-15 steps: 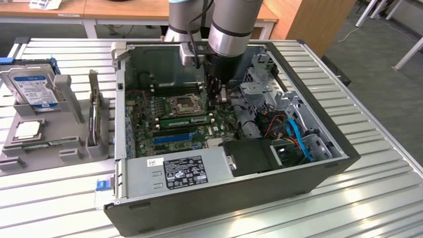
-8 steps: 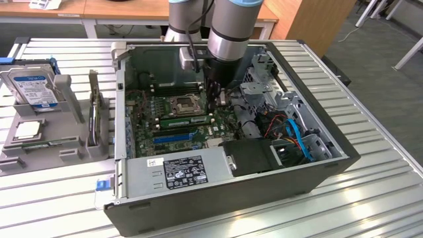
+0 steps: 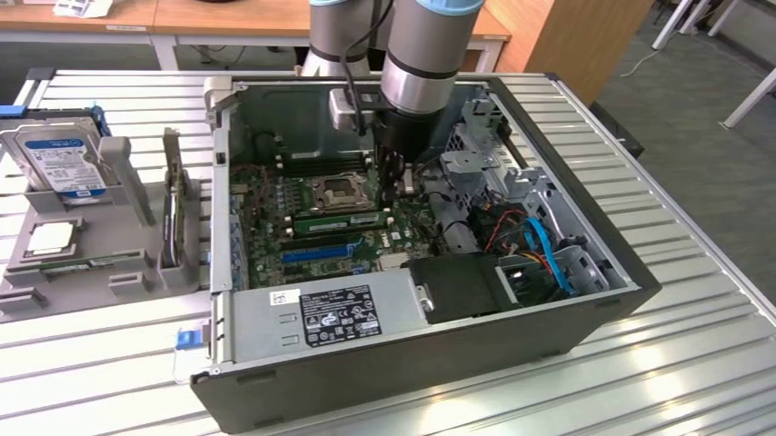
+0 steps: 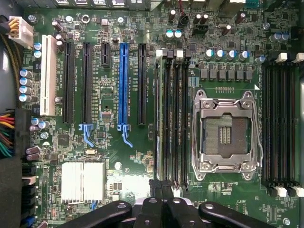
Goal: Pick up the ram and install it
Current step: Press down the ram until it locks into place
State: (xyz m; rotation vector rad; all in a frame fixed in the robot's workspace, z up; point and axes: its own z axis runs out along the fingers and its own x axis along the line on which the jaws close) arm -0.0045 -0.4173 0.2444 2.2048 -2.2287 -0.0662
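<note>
The ram (image 3: 342, 221) is a long green stick standing on edge in a memory slot beside the CPU socket (image 3: 337, 191), inside the open computer case (image 3: 606, 272). From the wrist view the ram (image 4: 157, 118) appears edge-on, as a thin strip in the outermost of the black slots. My gripper (image 3: 395, 182) reaches down into the case over the end of the ram nearest the exterior view's right. Its black fingers (image 4: 151, 209) are pressed together, and the gripper (image 4: 162, 187) is shut right at the slot's end. Contact with the ram cannot be told.
A silver hard drive with a blue label (image 3: 61, 159) stands in a grey holder on the exterior view's left. A power supply (image 3: 327, 309) fills the case's front. Blue cables (image 3: 552, 254) and a drive cage (image 3: 485, 163) crowd the case's right. Black and blue expansion slots (image 4: 123, 71) lie beside the memory slots.
</note>
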